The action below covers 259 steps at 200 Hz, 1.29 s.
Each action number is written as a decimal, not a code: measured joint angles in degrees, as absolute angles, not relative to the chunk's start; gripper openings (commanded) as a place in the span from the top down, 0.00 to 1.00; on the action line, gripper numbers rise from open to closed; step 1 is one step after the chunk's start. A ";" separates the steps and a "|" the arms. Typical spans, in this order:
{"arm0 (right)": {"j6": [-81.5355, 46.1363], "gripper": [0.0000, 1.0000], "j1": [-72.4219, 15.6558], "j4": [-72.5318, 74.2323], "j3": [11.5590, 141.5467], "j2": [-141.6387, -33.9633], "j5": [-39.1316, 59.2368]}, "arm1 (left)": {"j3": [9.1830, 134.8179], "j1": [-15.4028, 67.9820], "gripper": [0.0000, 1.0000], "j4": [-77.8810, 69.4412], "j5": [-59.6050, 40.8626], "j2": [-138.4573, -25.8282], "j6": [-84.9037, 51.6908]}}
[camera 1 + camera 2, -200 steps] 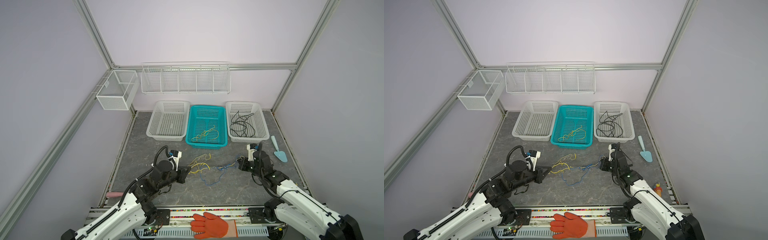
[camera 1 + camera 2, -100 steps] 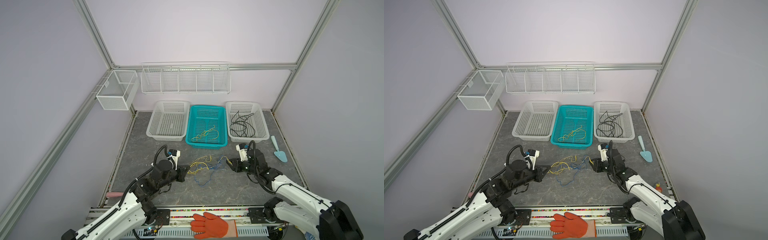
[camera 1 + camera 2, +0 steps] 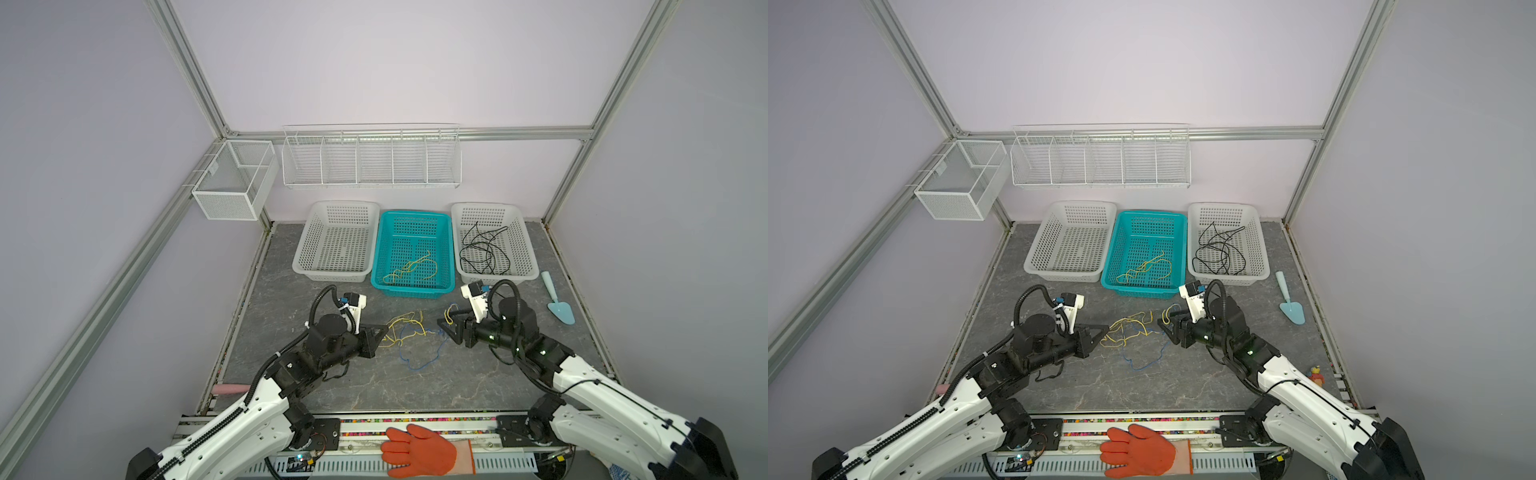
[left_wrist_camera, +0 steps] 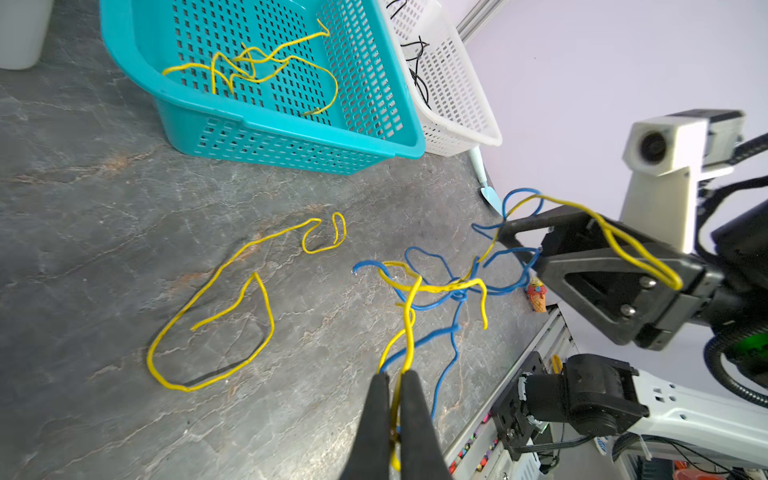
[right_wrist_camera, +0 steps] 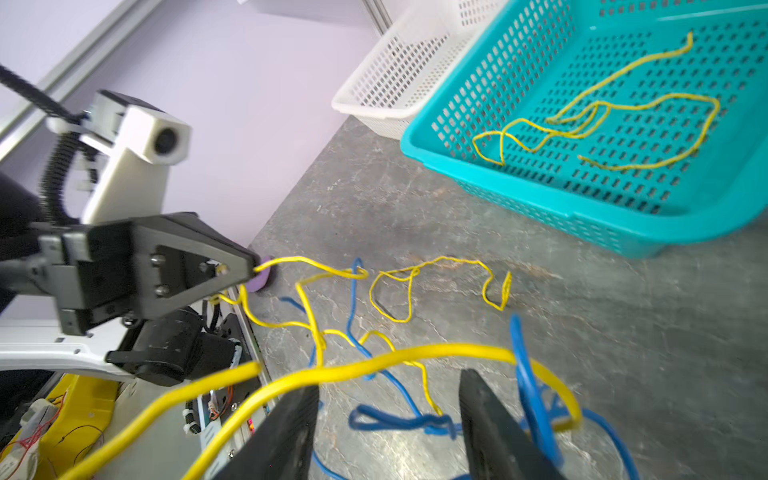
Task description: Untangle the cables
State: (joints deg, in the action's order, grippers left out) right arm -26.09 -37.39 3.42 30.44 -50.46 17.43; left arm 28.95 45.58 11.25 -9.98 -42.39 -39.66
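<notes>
While one yellow cable [image 3: 411,268] is already lying alone in the teal basket [image 3: 413,212] and a bundle of black cables [image 3: 484,251] is sitting in the white basket [image 3: 486,205] beside it, the job is looking only partly done. A tangle [image 3: 409,334] of yellow and blue wire is lying on the grey tabletop [image 3: 395,395] between the two arms, well short of the baskets, and the other white basket [image 3: 347,203] is holding nothing that I can see. The left gripper [image 4: 395,380] is clamping tight on a yellow strand [image 4: 409,328], which is rising from its closed fingertips into the knot, where it is crossing a blue strand [image 4: 432,305]. The right gripper [image 5: 388,390] is standing with its jaws clearly apart, pinching nothing; a yellow loop [image 5: 374,365] is merely draping across its fingers. In both top views the tangle is stretching mostly side to side, its long axis running from one gripper to the other, with a slack blue loop [image 3: 1138,367] trailing off toward the front rail [image 3: 1142,419] and looser yellow curls [image 3: 1129,319] lying on the basket side. By my reading, what is remaining is to pull yellow and blue apart at that central crossing and drop each colour in its place — whether the yellow on the table is one wire or two, I cannot tell.
</notes>
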 measured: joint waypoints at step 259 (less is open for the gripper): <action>-29.80 0.17 -41.41 -28.14 39.88 -52.82 14.11 | 28.01 45.47 1.00 12.23 -3.38 -46.11 -40.25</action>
State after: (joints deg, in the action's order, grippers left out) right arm -29.80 -41.41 -28.14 39.88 -52.82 14.11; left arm 28.01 45.47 12.23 -3.38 -46.11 -40.25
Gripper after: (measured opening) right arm 0.824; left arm 0.048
